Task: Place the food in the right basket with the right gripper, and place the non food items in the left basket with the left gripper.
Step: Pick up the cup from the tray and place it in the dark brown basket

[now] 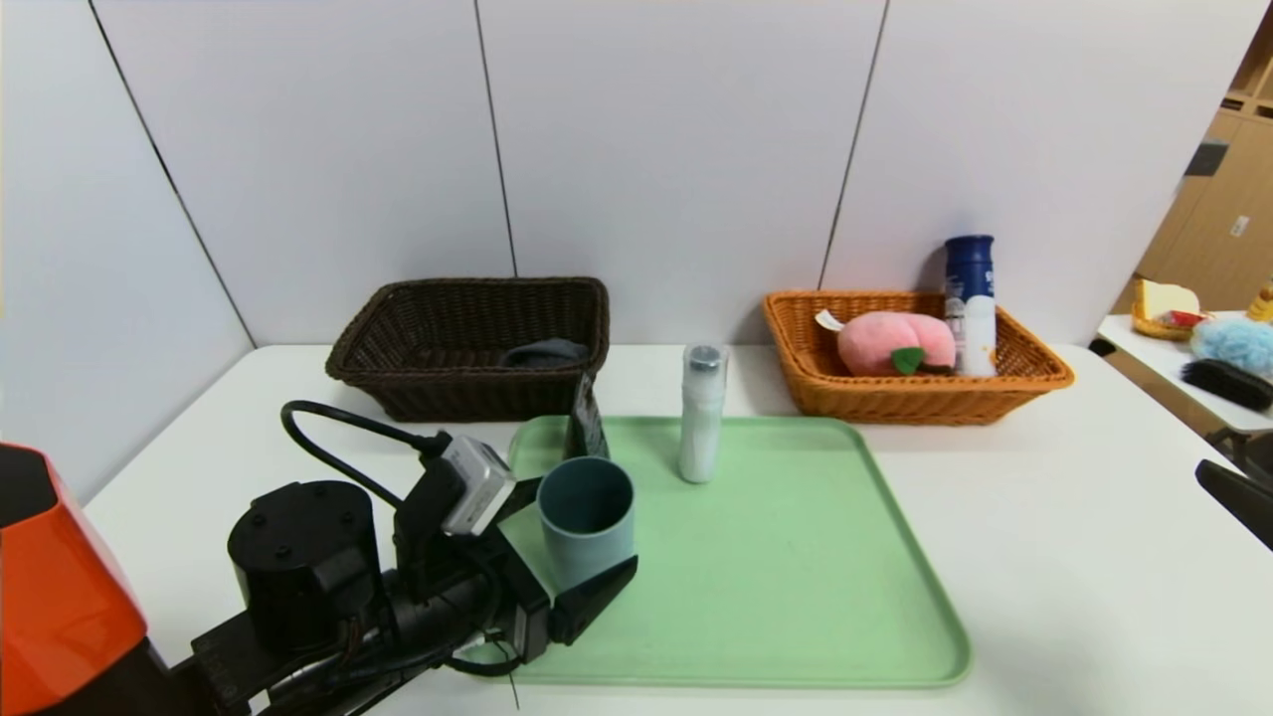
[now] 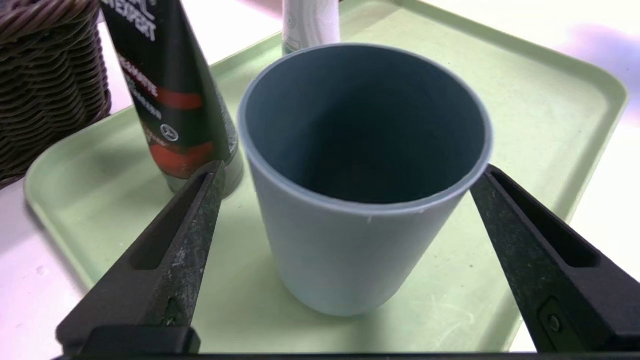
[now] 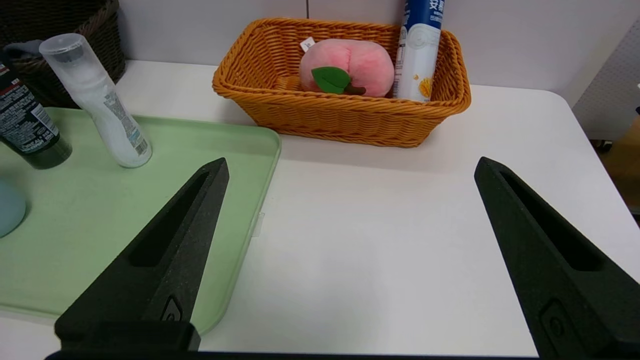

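A grey-blue cup (image 1: 587,522) (image 2: 350,250) stands upright on the green tray (image 1: 796,597). My left gripper (image 1: 577,537) (image 2: 350,170) is open, with one finger on each side of the cup. The black tube (image 1: 587,423) (image 2: 170,100) and the slim white bottle (image 1: 702,418) (image 3: 105,115) stand on the tray's far edge. The dark grey cloth (image 1: 545,352) lies in the dark brown basket (image 1: 398,338). The pink peach (image 1: 890,343) (image 3: 350,65) and the navy-capped bottle (image 1: 970,298) (image 3: 417,55) are in the orange basket (image 1: 1034,373) (image 3: 340,120). My right gripper (image 1: 1233,487) (image 3: 350,165) is open and empty above bare table, right of the tray.
Both baskets stand against the white back wall. The black tube stands close behind the cup on its left. A side table (image 1: 1144,358) at the far right holds a black brush (image 1: 1228,383) and a blue fluffy thing (image 1: 1233,343).
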